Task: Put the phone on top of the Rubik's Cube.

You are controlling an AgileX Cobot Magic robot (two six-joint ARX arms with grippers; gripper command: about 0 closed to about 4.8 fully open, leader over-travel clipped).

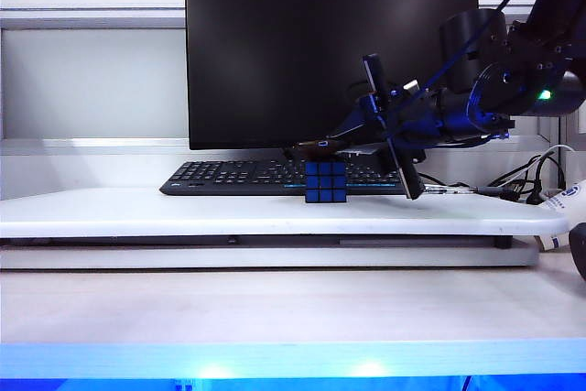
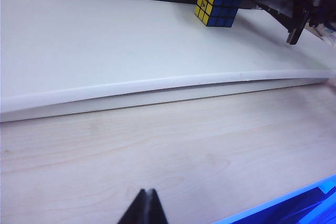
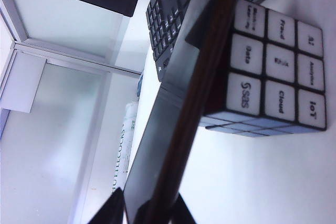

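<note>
Left gripper (image 2: 145, 208) is sitting low over the bare wooden desk (image 2: 184, 156) nearest the camera, its two dark fingertips pressed together with nothing between them, well clear of everything else. Behind it the white raised shelf (image 1: 183, 212) is carrying the rest. The Rubik's Cube (image 1: 326, 180) is standing on that shelf just in front of the keyboard (image 1: 238, 174), blue face toward the exterior camera, a yellow face showing in the left wrist view (image 2: 216, 6) and a white face with printed words showing in the right wrist view (image 3: 275, 72). Right gripper (image 1: 389, 125) is reaching in from the right, just beside and above the cube, with the phone (image 1: 396, 130) nearly flat but slightly tilted between its fingers. In the right wrist view the phone (image 3: 173, 129) is running as a dark slab between the two fingertips, its far end up against the cube's edge; whether the jaws are clamping it or slackening is not clear. The phone is not lying flat on top of the cube. Farthest back, the dark monitor (image 1: 275, 52) is standing behind the keyboard.
</note>
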